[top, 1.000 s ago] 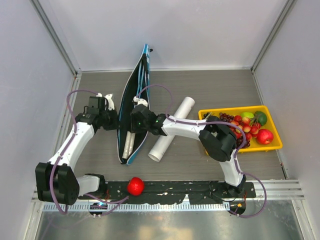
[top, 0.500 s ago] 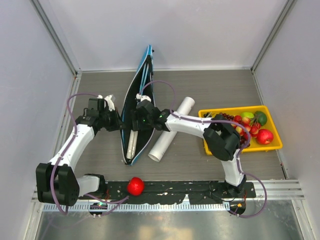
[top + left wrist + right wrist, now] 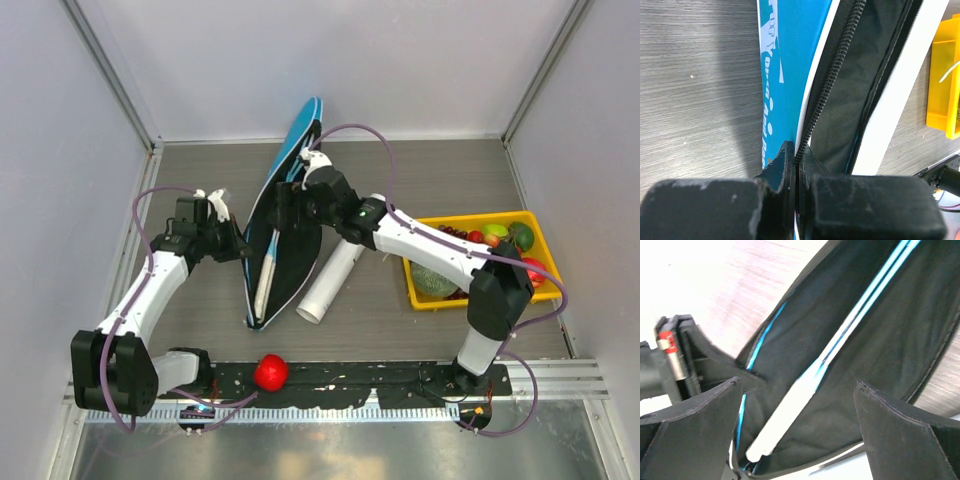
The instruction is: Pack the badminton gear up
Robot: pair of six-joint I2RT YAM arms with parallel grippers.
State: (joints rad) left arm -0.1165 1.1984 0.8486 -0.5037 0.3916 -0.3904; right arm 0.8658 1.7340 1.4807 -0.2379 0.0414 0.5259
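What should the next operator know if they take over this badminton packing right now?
Left gripper: shut on the zip edge of the blue bag, holding its mouth open.
Right gripper: open and empty, above the bag's mouth.
Done: a racket lies inside the bag. I cannot tell whether both are in.
Left: the white tube lies on the table just right of the bag and has yet to go in. No shuttlecocks are in view, so find them. The bag is unzipped.
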